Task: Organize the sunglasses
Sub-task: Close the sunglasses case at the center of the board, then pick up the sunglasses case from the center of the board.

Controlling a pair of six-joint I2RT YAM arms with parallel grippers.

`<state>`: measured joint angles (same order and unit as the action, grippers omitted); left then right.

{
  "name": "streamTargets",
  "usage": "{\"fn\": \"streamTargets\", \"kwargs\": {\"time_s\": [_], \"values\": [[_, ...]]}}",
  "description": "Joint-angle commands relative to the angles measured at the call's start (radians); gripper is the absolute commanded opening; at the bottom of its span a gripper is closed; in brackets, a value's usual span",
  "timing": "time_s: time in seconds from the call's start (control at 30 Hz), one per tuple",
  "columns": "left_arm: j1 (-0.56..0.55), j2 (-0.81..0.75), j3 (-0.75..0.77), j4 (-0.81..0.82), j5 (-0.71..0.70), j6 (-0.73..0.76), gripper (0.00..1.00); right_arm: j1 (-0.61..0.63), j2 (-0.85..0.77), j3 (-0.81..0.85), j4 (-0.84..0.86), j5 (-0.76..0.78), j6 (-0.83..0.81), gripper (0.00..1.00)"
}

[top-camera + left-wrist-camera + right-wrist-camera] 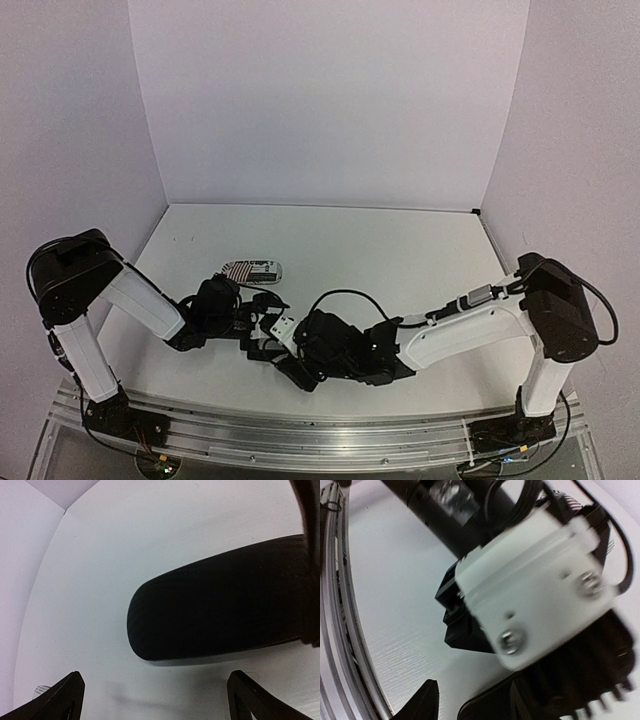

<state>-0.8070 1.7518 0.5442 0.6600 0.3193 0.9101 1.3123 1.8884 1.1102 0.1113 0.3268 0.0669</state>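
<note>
You seem to be working the black glasses case (215,605), centre right of the left wrist view. Left gripper (155,679) is spread apart; right gripper (297,368) is about half open. No sunglasses show; perhaps they're inside. Next, you likely need a steady hold on the case.

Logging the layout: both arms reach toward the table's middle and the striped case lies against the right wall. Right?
No. The striped case lies left of centre, just beyond the left arm, not against the right wall, as the top external view shows. Both arms do reach toward the middle.
</note>
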Motion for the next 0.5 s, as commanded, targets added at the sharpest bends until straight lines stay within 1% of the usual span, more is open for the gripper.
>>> {"fn": "streamTargets", "kwargs": {"time_s": [0.0, 0.13, 0.23, 0.3, 0.4, 0.47], "values": [[-0.004, -0.068, 0.038, -0.192, 0.095, 0.123, 1.00, -0.033, -0.160, -0.041, 0.036, -0.077, 0.011, 0.54], [0.011, -0.117, 0.125, -0.438, 0.192, 0.231, 1.00, -0.086, -0.297, -0.167, 0.037, -0.122, 0.092, 0.59], [0.019, -0.118, 0.248, -0.666, 0.284, 0.350, 1.00, -0.154, -0.383, -0.257, 0.037, -0.148, 0.192, 0.64], [0.021, -0.092, 0.329, -0.825, 0.331, 0.428, 1.00, -0.203, -0.423, -0.300, 0.036, -0.156, 0.287, 0.65], [0.019, -0.019, 0.439, -0.930, 0.348, 0.531, 1.00, -0.289, -0.428, -0.350, 0.029, -0.171, 0.449, 0.65], [0.017, 0.030, 0.467, -0.937, 0.323, 0.601, 1.00, -0.321, -0.384, -0.342, -0.018, -0.184, 0.554, 0.62]]}}
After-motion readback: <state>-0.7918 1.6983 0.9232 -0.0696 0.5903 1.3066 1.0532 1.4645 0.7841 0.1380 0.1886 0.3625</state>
